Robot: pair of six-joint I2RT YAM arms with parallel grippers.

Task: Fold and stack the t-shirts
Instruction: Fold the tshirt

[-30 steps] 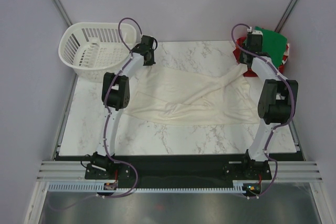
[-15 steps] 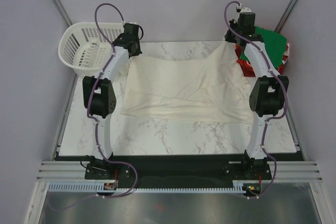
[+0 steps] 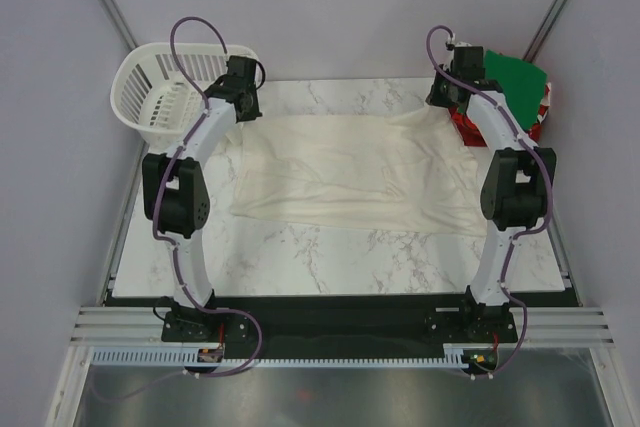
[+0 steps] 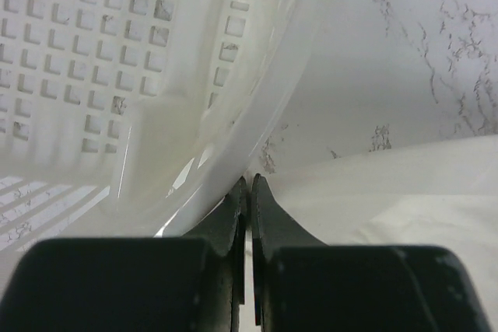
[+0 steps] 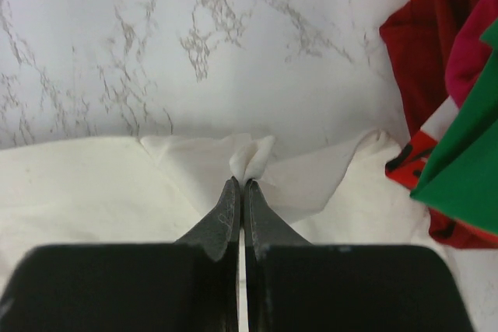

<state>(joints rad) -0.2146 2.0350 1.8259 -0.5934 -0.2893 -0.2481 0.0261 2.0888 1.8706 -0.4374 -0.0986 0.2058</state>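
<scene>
The cream t-shirt [image 3: 350,172] lies spread across the far half of the marble table [image 3: 350,262], wider than it is deep. It is rumpled, with long creases running from its right side toward the middle, and its near edge rests flat on the table. The right gripper [image 5: 240,183] has its jaws pressed together on a small bunched peak of the shirt's far right corner. The left gripper [image 4: 247,186] is likewise closed tight at the far left corner, right against the wall of the white basket [image 3: 150,97].

I count at least four tees. Besides the cream one, a green t-shirt [image 3: 515,75] lies on top of reddish t-shirts [image 3: 465,127] at the far right corner. There is one basket and two arms.
</scene>
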